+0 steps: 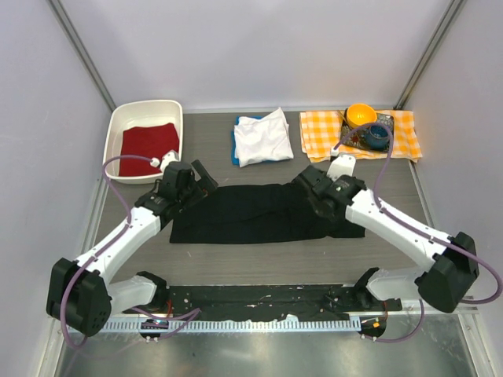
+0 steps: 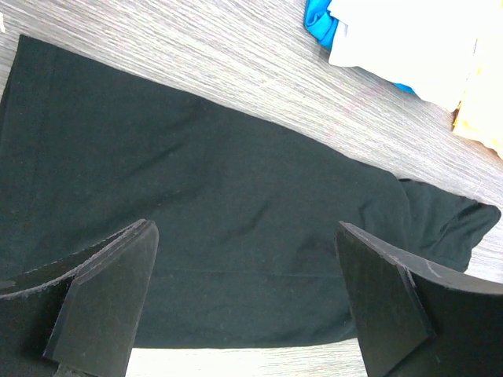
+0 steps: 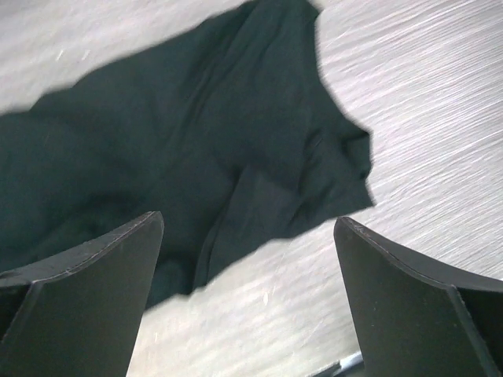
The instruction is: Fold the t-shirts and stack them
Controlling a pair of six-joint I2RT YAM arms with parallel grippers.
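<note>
I am holding my left gripper [image 2: 244,259] and my right gripper [image 3: 247,236] wide open, gripping nothing. The black t-shirt [image 1: 255,212] is lying flat on the worktop [image 1: 259,263] as a long band, directly beneath both grippers and spanning the gap between them. I am treating it as light, limp cloth. It will likely sag, drape and slide on the smooth surface, and it offers no stiff edge. I am therefore planning to pinch each short end at a corner, catching all layers. I am counting four t-shirts, including the red one in the white bin. The black one is below me. The white t-shirt [image 1: 263,137] is beyond both grippers, resting on the blue t-shirt [image 1: 235,143], which is showing only at one edge.
</note>
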